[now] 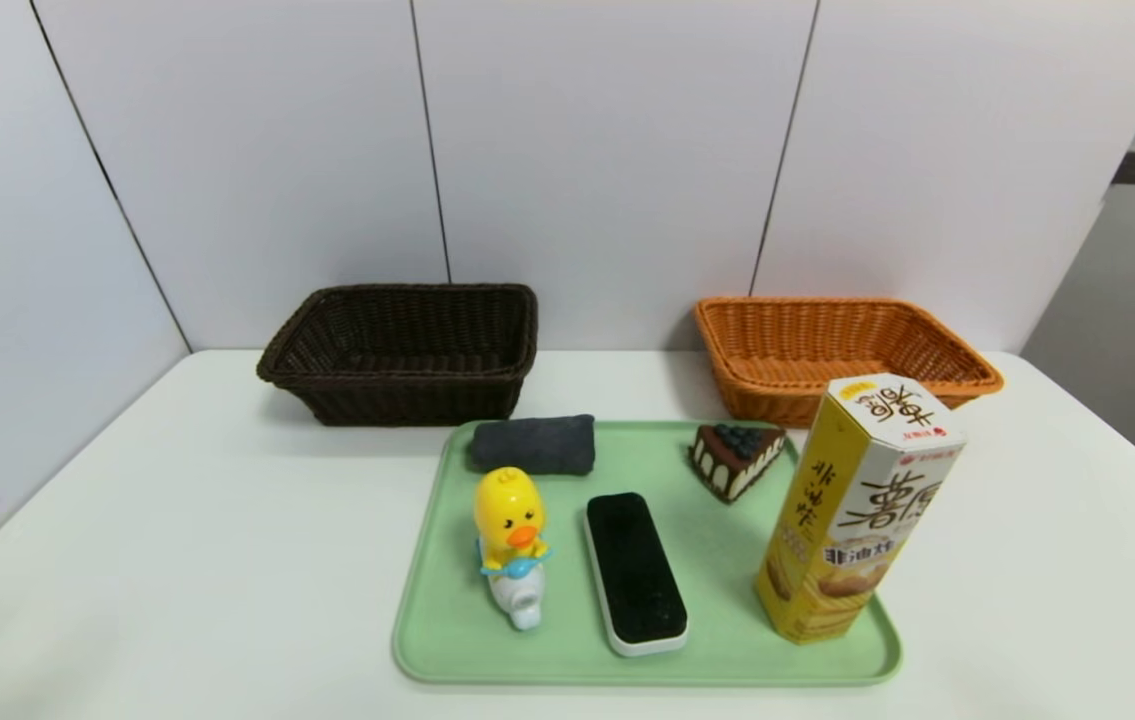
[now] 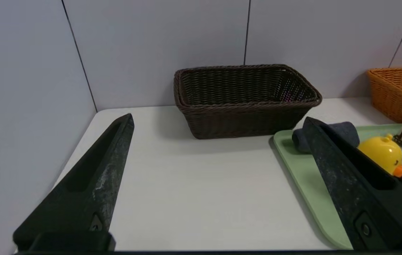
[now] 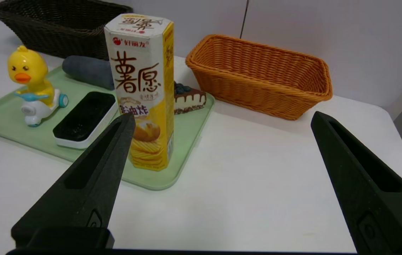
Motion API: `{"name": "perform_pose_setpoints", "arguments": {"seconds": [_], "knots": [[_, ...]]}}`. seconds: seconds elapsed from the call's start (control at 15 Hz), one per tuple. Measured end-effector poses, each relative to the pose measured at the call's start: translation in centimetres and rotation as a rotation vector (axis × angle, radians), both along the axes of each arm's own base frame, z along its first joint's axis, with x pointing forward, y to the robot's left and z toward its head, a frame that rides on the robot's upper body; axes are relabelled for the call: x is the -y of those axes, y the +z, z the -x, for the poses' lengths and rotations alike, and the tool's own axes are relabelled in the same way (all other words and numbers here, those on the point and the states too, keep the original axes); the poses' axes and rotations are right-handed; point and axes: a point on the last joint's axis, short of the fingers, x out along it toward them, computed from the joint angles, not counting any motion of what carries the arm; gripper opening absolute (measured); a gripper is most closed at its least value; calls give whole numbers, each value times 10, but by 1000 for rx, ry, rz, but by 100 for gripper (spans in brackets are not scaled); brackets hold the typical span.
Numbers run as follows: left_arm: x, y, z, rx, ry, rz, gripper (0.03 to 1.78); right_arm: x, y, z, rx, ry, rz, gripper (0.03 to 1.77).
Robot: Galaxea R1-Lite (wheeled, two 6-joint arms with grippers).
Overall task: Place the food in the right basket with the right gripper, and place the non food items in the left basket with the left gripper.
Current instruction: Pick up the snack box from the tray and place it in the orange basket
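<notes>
Grey-white panelled walls (image 1: 607, 150) back a white table (image 1: 177, 560). Brown basket (image 1: 405, 350) and orange basket (image 1: 832, 350) stand behind a green tray (image 1: 447, 600) holding box (image 1: 852, 505), eraser (image 1: 634, 572), duck (image 1: 511, 540), cloth (image 1: 534, 444), cake (image 1: 735, 458). Left gripper (image 2: 218, 120) and right gripper (image 3: 222, 117) gape, empty.

It looked like a staged test room or lab, not a home: a plain white worktop (image 1: 177, 560) filled the lower frame, bare pale wall panels (image 1: 607, 150) with dark seams closed the upper frame, and assorted props sat on one green tray (image 1: 447, 640).
</notes>
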Motion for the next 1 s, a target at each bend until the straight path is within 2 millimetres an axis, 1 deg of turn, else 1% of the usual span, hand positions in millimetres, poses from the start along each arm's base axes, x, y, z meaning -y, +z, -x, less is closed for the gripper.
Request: {"name": "perform_pose_setpoints", "arguments": {"seconds": [0.2, 0.33, 0.47, 0.6, 0.73, 0.87, 1.0], "knots": [[0, 14, -38, -18, -2, 7, 169, -1, 8, -23, -34, 13, -1, 171], [-1, 17, -60, -21, -2, 8, 169, -2, 5, -34, -86, 55, -3, 171], [-1, 15, -76, -45, -1, 6, 169, -4, 0, -41, -138, 113, -1, 171], [-1, 12, -84, -77, -2, 7, 169, -7, -3, -48, -178, 196, 0, 171], [-1, 9, -88, -95, -4, 8, 169, -14, -4, -57, -215, 291, 4, 171], [-1, 8, -89, -104, -4, 8, 169, -21, -3, -71, -238, 356, 13, 171], [-1, 8, -90, -106, -4, 7, 169, -29, -3, -90, -249, 391, 21, 171]]}}
